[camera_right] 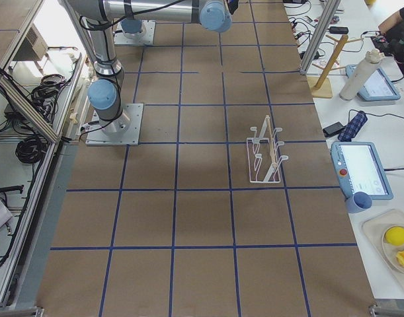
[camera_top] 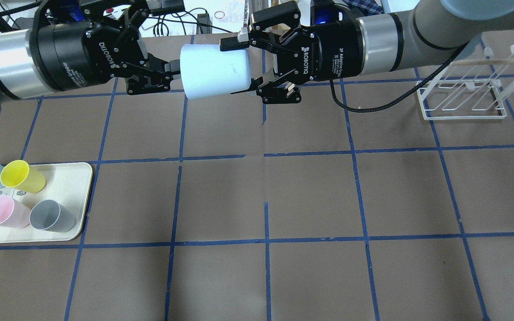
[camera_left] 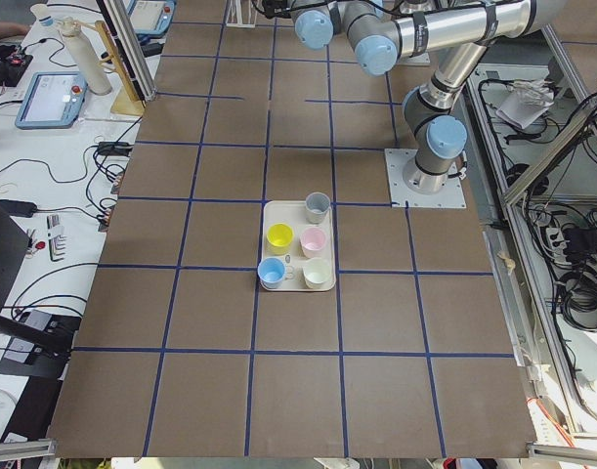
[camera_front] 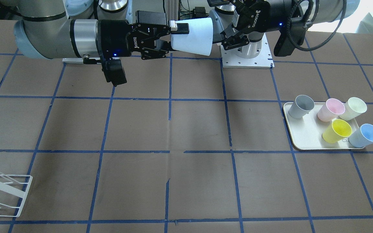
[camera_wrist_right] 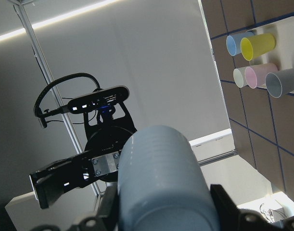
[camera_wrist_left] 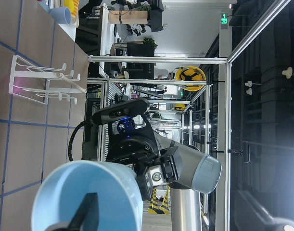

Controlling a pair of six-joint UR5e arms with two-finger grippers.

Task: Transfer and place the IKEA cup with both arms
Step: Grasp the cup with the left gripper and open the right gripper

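Cup (camera_top: 214, 71): pale blue, lay horizontal in the air above table (camera_top: 328, 200), between both grippers. Right gripper (camera_top: 238, 67): clenched on the cup's narrow end. Left gripper (camera_front: 219, 22): jaws spread, released, at the cup's mouth.

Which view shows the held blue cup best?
Overhead exterior: the IKEA cup is whole, side-on and large. Front-facing shows it near the top edge. Left wrist shows only its mouth, right wrist its outer wall, both cropped. Side views miss it.
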